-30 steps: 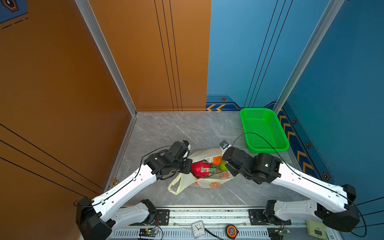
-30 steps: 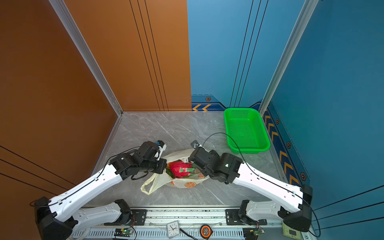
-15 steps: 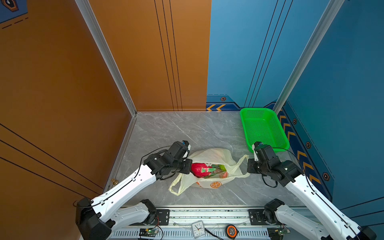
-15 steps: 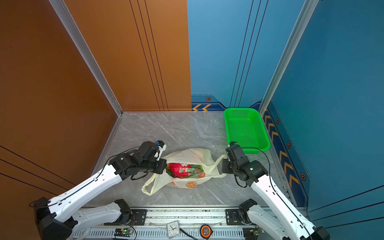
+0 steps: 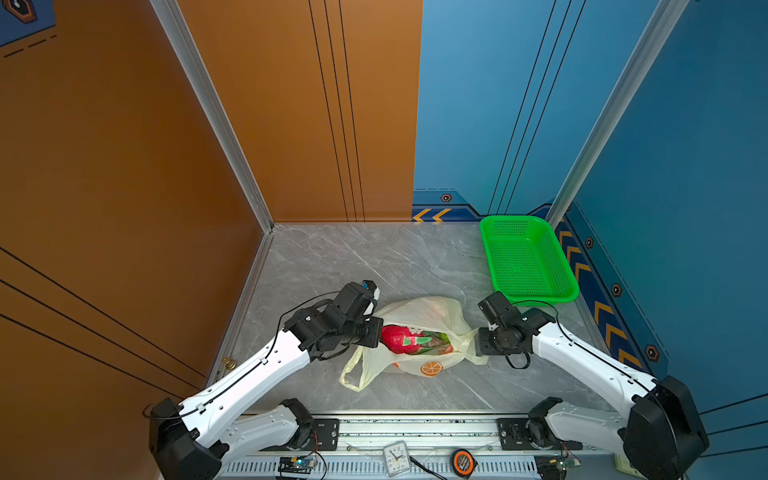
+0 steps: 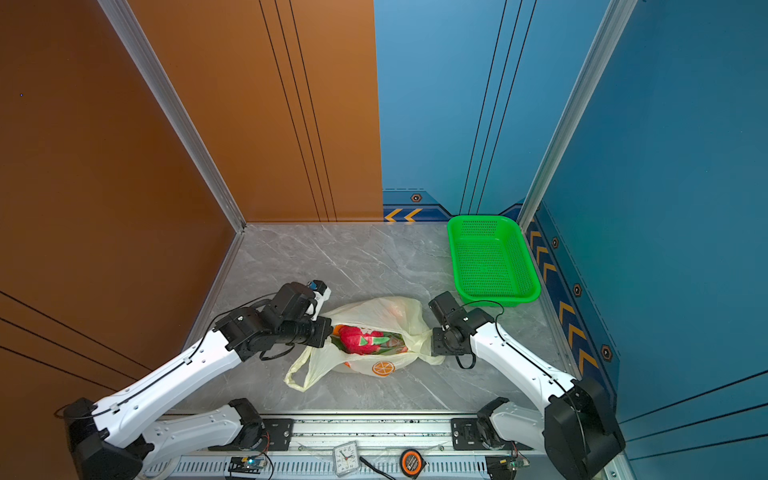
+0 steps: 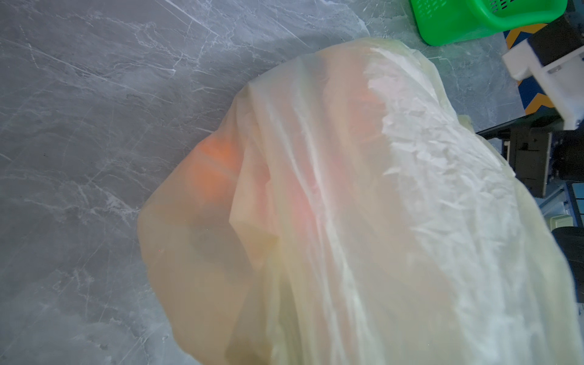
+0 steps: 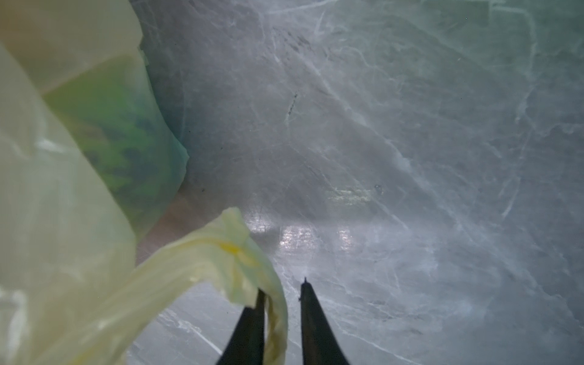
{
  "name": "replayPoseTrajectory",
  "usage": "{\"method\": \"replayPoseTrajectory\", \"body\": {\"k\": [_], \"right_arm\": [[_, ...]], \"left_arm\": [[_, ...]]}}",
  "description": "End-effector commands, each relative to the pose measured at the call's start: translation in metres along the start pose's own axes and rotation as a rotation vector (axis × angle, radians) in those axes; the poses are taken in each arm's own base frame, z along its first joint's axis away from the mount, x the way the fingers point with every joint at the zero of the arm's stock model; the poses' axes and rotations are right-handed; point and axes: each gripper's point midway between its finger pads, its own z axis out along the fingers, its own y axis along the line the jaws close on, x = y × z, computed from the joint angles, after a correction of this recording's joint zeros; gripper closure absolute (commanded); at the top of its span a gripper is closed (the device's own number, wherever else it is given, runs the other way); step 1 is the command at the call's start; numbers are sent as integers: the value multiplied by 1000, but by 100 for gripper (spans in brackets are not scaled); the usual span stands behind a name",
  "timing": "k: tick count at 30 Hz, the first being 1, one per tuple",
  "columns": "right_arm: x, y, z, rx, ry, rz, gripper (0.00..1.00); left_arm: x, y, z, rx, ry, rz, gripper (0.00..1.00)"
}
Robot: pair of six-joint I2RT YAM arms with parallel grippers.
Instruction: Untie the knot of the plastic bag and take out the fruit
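Top views: stereo pair high above the near edge of the desk (image 5: 353, 257), facing down and toward the back walls; distant, whole scene.
Left wrist view: very close over the plastic bag (image 7: 363, 205), facing across it to the green basket (image 7: 467, 22) and the right arm (image 7: 543, 72).
Right wrist view: low over the desk, looking out past the right gripper (image 8: 282, 286); plastic bag fills one side.
Shared: plastic bag in all views; green basket in top and left wrist views.
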Motion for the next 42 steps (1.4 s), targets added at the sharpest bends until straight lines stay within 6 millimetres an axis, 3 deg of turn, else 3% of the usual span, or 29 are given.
{"method": "replayPoseTrajectory", "body": {"k": [1, 7, 14, 20, 23, 27, 33, 38, 42], "right_arm": [[-5, 0, -33, -3, -13, -21, 53], [-1, -4, -94, -24, -12, 2, 29], [-8, 3, -155, -91, -72, 24, 16], [-21, 43, -197, -187, -158, -59, 12], [-26, 82, -207, -252, -197, -135, 12], [-28, 138, -201, -374, -230, -166, 11], [-15, 200, -166, -492, -218, -190, 12], [-11, 228, -135, -463, -263, -251, 14], [-29, 232, -108, -395, -330, -252, 14]], "left_arm": [[-3, -4, -8, 24, -9, -7, 100], [-2, -5, -6, 21, -1, -1, 100], [-3, -7, -7, 27, -6, 9, 100], [-4, -8, -7, 30, -2, 14, 100], [-5, -10, -8, 35, -1, 15, 100], [-4, -10, -6, 35, 3, 15, 100], [-6, -9, -8, 31, -6, 7, 100], [-6, -8, -10, 30, -13, 1, 100], [-2, -9, -8, 37, 4, 4, 100]]}}
